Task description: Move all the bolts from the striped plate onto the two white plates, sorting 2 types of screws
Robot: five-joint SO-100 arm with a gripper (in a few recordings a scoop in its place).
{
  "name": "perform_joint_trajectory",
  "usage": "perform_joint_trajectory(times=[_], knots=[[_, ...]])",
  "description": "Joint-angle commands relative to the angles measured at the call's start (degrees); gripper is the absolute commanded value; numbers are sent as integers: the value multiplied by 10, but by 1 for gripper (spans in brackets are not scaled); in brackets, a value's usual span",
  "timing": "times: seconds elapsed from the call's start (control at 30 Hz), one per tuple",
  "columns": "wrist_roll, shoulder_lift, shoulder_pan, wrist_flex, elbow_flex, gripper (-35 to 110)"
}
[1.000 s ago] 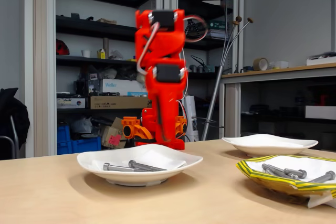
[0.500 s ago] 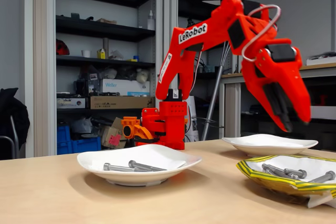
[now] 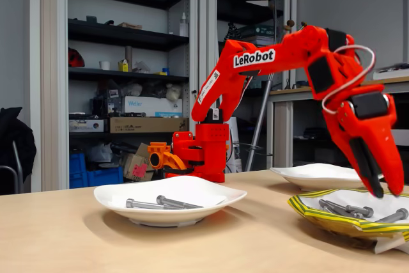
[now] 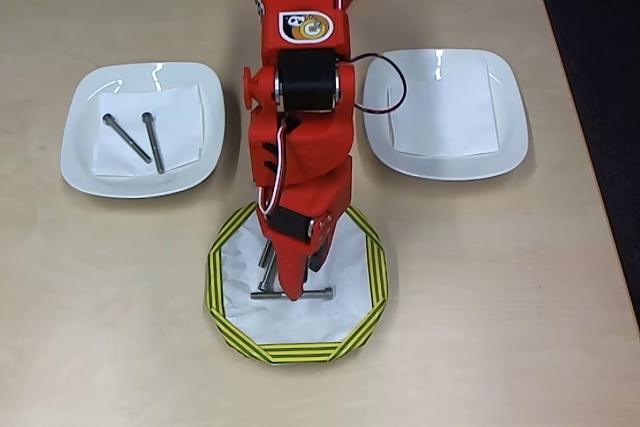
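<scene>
**Orange arm reaches down over the striped plate**

The hand point(image 3: 378, 187) points down into the striped plate point(image 4: 228, 332), its tips just above the bolts point(image 3: 348, 210) lying there. From the side the fingers look close together with nothing between them, though I cannot tell for sure how far apart they stand. In the overhead view the hand point(image 4: 292, 287) covers part of the pile; 1 long bolt point(image 4: 292, 295) lies crosswise under its tip. The left white plate point(image 4: 80, 162) in that view holds 2 long bolts point(image 4: 140, 140) on a paper square. The right white plate point(image 4: 510, 147) has only paper on it. All 3 plates sit apart on the counter point(image 4: 480, 287).
</scene>
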Motion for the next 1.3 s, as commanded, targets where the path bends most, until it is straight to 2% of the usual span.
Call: perform_joint_trajectory(times=[0.0, 0.4, 0.67, 0.73, 1.27], knots=[[2, -3, -17, -10, -27, 15], [-30, -70, -28, -36, -64, 13], [-62, -105, -21, -29, -113, 4], [-62, -109, -18, -24, -123, 0], [-109, -40, 12, 85, -158, 0]])
